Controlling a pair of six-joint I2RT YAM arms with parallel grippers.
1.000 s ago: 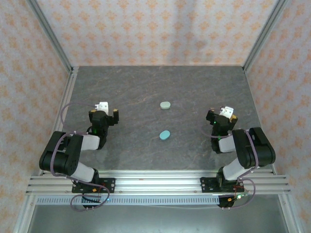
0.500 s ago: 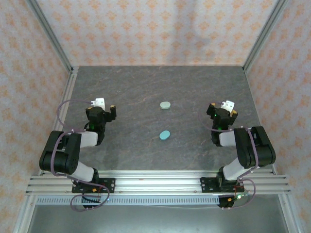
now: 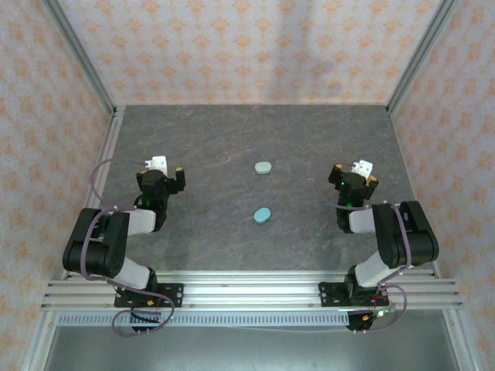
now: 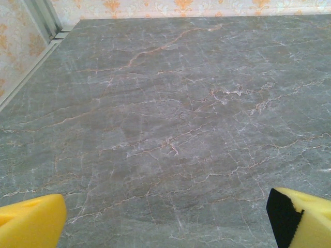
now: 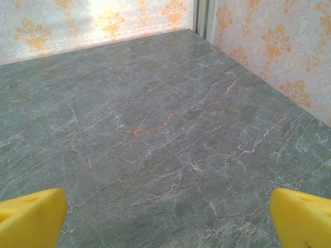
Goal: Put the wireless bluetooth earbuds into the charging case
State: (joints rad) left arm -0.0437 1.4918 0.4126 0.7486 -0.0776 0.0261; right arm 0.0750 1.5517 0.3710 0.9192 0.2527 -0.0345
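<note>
Logging both arms folded low, close to own bases at near edge of table [image 3: 232, 131]. Observing left gripper [image 3: 162, 171] standing wide open, jaws spread fully, gripping nothing; seeing in left wrist view yellow pads [image 4: 31, 222] sitting at opposite lower corners, veined grey slab lying between them and stretching ahead. Observing right gripper [image 3: 354, 173] likewise spread to full width, carrying nothing; seeing in right wrist view yellow pads [image 5: 31, 217] framing same grey slab, patterned wall [image 5: 269, 46] rising ahead and off to its right. Finding mint charging case [image 3: 264, 167] lying flat on slab, off to the right of left gripper and off to the left of right gripper, roughly level with both sets of fingertips, well apart from each. Finding blue charging case [image 3: 263, 215] lying behind mint one, nearer arm bases, rearward and inboard of each gripper, about midway between the two arms, well apart from both. Noting cases separated, not touching each other. Reading both as plain smooth ovals from above; seam or lid not resolving at this size.
</note>
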